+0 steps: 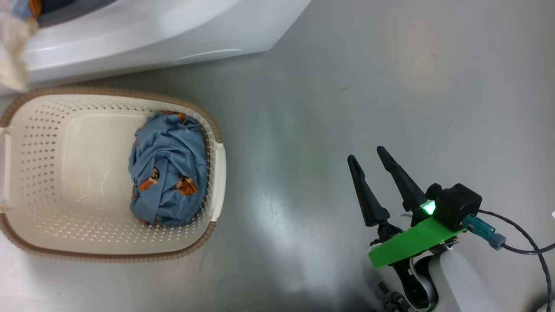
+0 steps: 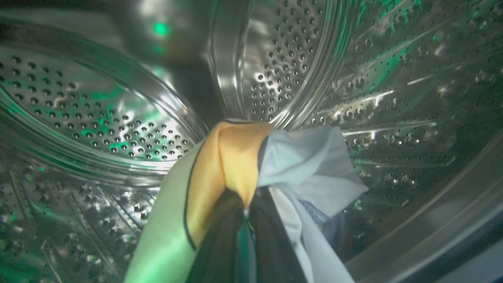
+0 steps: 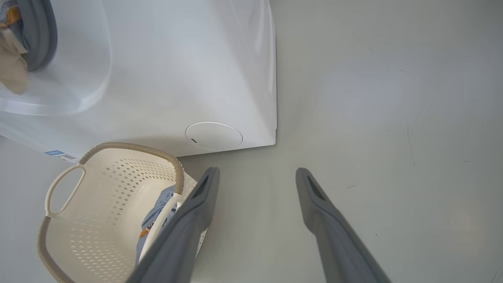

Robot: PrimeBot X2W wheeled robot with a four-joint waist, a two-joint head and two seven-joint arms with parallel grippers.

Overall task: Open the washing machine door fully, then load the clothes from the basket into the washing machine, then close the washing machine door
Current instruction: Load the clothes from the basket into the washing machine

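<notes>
One bundle of the clothes [image 1: 169, 173], light blue with orange-brown animals, lies at the right end of the cream basket [image 1: 217, 173] on the floor. The white washing machine [image 1: 151, 30] stands just behind the basket; its door is out of view. In the left wrist view my left gripper [image 2: 245, 214] is inside the steel drum [image 2: 118, 118], shut on a cream, orange and pale blue garment [image 2: 235, 157]. My right gripper [image 1: 367, 154] hangs open over bare floor, right of the basket, with nothing between its fingers. In the right wrist view the same gripper [image 3: 257, 175] is open beside the basket [image 3: 118, 196].
A cream piece of cloth [image 1: 13, 52] hangs at the machine's opening, by the grey gasket [image 3: 39, 35]. The round service flap [image 3: 214, 135] sits low on the washer's front. Grey floor [image 1: 390, 86] spreads to the right. A cable [image 1: 520, 242] trails from my right wrist.
</notes>
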